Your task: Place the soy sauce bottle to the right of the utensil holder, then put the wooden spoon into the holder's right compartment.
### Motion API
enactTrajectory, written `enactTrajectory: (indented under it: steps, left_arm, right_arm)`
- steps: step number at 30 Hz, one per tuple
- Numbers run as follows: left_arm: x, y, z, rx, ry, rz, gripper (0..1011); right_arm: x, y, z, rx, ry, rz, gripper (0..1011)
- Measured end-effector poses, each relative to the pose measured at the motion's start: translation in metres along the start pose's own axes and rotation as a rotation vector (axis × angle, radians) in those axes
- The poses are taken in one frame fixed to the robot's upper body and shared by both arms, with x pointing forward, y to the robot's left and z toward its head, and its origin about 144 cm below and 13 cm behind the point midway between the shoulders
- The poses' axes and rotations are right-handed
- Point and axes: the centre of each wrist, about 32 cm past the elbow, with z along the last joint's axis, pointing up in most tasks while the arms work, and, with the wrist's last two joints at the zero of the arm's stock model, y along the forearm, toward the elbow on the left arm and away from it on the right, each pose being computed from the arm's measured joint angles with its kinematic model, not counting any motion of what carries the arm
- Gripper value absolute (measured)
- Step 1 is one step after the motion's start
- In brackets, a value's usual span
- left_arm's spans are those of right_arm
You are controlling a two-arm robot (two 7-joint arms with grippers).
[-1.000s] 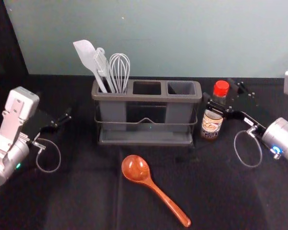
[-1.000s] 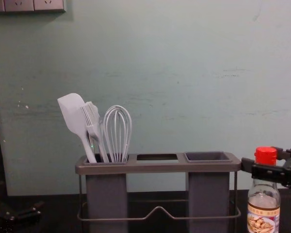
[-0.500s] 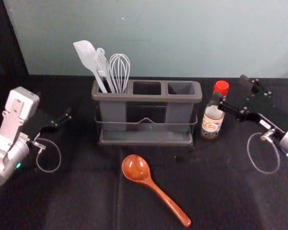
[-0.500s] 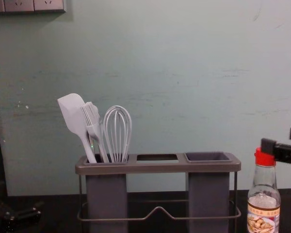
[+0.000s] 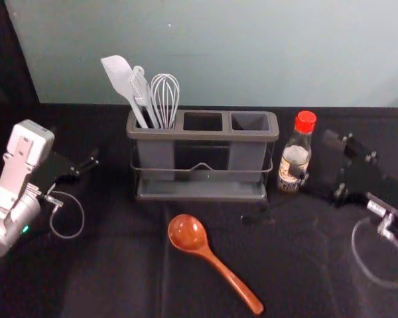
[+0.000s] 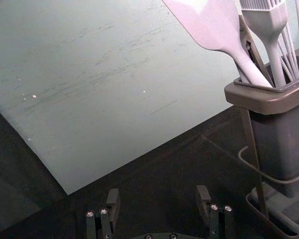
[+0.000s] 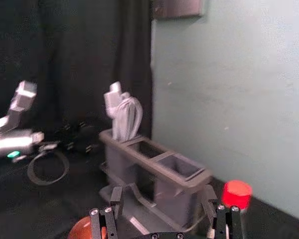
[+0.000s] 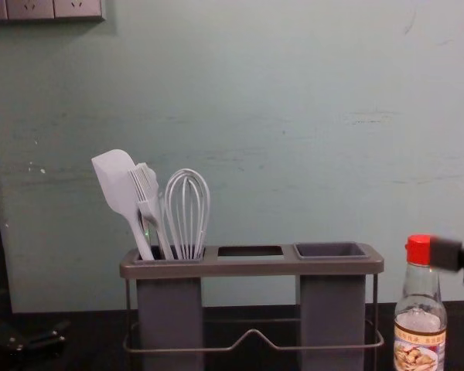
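Note:
The soy sauce bottle (image 5: 295, 156) stands upright just right of the utensil holder (image 5: 202, 136); in the chest view the bottle (image 8: 421, 309) shows its red cap and label. My right gripper (image 5: 318, 162) is open to the right of the bottle, holding nothing; in the right wrist view the gripper (image 7: 163, 206) has its fingers wide apart. The wooden spoon (image 5: 209, 255) lies on the table in front of the holder, bowl toward it. The holder's right compartment (image 5: 250, 122) is empty. My left gripper (image 5: 86, 165) is parked at the left; the left wrist view shows the gripper (image 6: 157, 204) open.
A white spatula (image 5: 124, 83), a brush and a whisk (image 5: 166, 99) stand in the holder's left compartment. Behind the black table (image 5: 106, 265) rises a pale wall (image 8: 294, 154). A small dark object (image 5: 255, 218) lies in front of the holder's right end.
My right gripper has moved away from the bottle's neck and drawn back to the right and toward the front. The bottle stays standing in place. The left arm has not moved.

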Motion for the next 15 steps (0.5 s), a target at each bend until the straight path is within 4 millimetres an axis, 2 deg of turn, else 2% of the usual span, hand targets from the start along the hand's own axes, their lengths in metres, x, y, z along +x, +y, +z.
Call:
enactTrajectory:
  steps: [7, 12, 15]
  left_arm:
    - [0.000, 0.000, 0.000, 0.000, 0.000, 0.000, 1005]
    - [0.000, 0.000, 0.000, 0.000, 0.000, 0.000, 1005]
    - [0.000, 0.000, 0.000, 0.000, 0.000, 0.000, 1005]
  right_arm:
    - [-0.023, 0.004, 0.010, -0.127, 0.014, 0.087, 1003]
    - [-0.033, 0.014, 0.008, -0.200, 0.055, 0.147, 1002]
    - [-0.040, 0.027, 0.004, -0.272, 0.079, 0.186, 1002]
